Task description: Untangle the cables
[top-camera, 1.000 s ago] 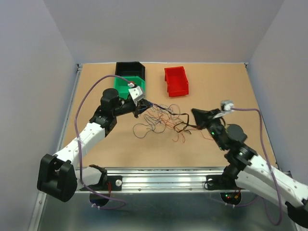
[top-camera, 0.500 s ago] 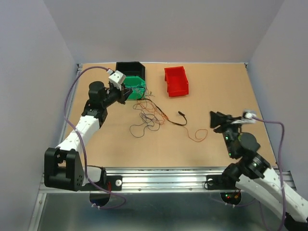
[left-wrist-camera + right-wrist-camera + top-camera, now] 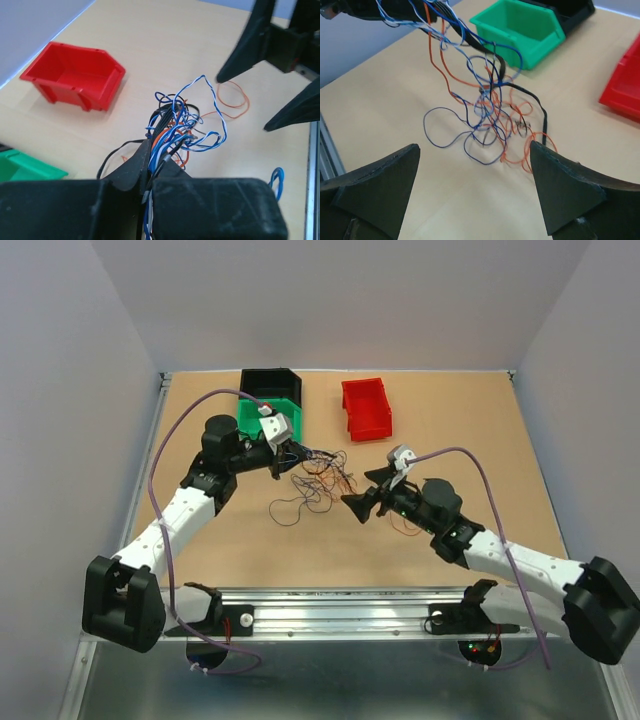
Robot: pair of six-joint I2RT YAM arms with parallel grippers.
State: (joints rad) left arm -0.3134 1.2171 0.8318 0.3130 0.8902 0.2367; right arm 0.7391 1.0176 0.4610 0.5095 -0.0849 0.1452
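Observation:
The cables (image 3: 322,474) are a loose tangle of thin orange, black and blue wires in the middle of the table. One end of the bundle (image 3: 176,127) is pinched in my left gripper (image 3: 154,157), which is shut on it and holds it well above the table near the green bin. From there the strands (image 3: 485,107) hang down and spread over the board. My right gripper (image 3: 474,147) stands wide open just short of the tangle's near right side, with nothing between its fingers (image 3: 560,185). In the top view my left gripper (image 3: 288,454) and my right gripper (image 3: 357,490) face each other across the clump.
A green bin (image 3: 262,412) with a black bin (image 3: 270,382) behind it stands at the back left. A red bin (image 3: 366,407) stands at the back middle. A separate orange loop (image 3: 232,95) lies on the board by my right fingers.
My right gripper has let go and opened wide; it drew back to the right, then came in again to the tangle. My left gripper swung to the green bin and back, still holding the wires.

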